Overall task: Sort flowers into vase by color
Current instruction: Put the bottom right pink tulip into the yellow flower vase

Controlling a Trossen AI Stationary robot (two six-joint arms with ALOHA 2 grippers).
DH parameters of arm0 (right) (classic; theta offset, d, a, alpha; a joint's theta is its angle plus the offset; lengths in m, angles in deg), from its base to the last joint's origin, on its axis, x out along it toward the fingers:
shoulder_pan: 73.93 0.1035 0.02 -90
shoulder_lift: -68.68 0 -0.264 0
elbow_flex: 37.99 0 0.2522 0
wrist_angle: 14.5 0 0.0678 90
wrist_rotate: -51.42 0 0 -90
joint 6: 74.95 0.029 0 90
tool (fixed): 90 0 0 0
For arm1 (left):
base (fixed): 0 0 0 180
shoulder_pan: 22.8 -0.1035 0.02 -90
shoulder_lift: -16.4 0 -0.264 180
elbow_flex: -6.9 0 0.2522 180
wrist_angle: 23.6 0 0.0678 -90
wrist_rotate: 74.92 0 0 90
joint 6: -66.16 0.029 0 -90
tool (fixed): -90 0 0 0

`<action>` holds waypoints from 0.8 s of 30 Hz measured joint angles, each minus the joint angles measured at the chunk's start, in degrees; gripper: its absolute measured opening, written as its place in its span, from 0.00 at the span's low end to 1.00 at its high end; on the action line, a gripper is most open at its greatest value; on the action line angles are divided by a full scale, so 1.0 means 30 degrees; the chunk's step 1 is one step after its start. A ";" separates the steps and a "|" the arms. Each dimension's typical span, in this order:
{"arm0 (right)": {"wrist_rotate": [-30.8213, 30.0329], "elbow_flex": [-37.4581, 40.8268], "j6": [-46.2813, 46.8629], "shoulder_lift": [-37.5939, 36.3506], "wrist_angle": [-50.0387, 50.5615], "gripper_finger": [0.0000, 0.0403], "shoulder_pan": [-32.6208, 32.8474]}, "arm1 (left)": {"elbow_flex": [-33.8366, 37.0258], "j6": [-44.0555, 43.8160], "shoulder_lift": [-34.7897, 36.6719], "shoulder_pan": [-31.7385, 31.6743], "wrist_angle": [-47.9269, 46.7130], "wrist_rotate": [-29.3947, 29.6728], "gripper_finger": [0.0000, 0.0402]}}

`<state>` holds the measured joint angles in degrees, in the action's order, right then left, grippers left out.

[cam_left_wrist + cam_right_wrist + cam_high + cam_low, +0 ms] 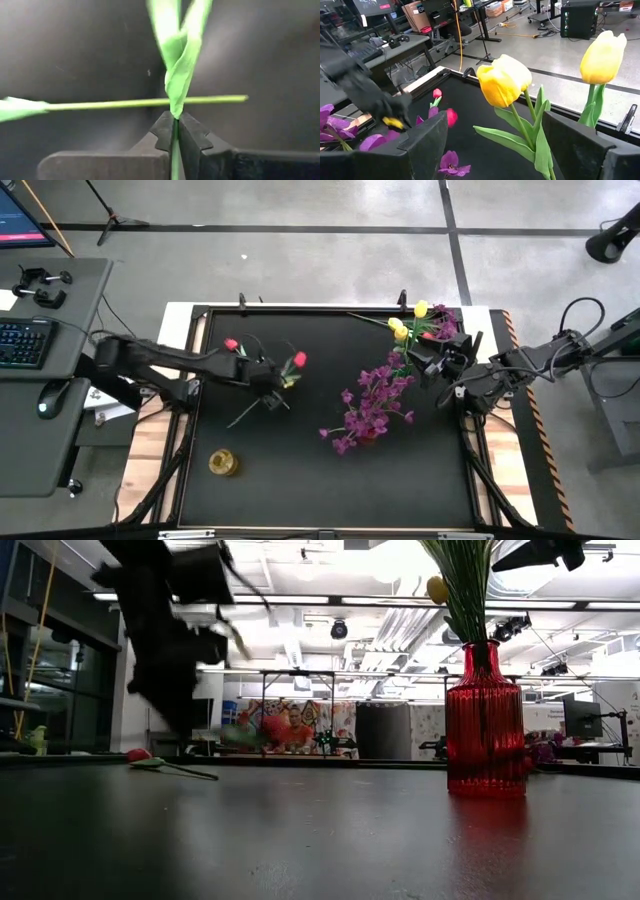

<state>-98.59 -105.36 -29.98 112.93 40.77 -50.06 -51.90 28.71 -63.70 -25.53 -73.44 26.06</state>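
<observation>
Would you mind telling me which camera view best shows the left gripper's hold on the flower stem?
The left wrist view: the left gripper is shut on a green stem, close up. The high view shows only where it is; the low view blurs it; the right wrist view shows it far off.

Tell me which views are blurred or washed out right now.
Low view: the left arm is a smeared dark shape, ceiling lights glare white behind the vase. Left wrist: the leaf above the shut left gripper is soft. Right wrist: yellow tulips sharp, left arm streaked.
</observation>
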 joint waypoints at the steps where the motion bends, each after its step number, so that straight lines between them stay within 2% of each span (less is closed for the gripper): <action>1: 0.0001 0.0006 0.0001 0.0000 0.0026 0.77 -0.0007 | 0.0000 -0.0058 0.0983 0.0080 -0.0035 0.0342 0.01; 6: 0.0008 0.0007 0.0001 0.0007 0.0153 0.77 -0.0006 | 0.0000 0.0360 0.6567 0.1077 0.0846 0.2697 0.00; 12: 0.0023 0.0007 0.0066 0.0007 0.0326 0.77 -0.0007 | 0.0627 0.1137 1.1909 0.4337 0.5017 0.4838 0.00; 19: 0.0080 0.0007 0.1300 0.0007 0.0913 0.77 -0.0001 | 0.1867 0.1128 1.4876 0.8903 0.7544 0.5170 0.00; 24: 0.0074 0.0007 0.2212 0.0011 0.1255 0.77 -0.0003 | 0.2965 0.0511 1.5873 1.1823 0.8153 0.6863 0.00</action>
<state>-98.37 -105.34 -23.35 112.96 44.53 -50.07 -43.00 30.25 -16.09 9.94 -48.98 46.65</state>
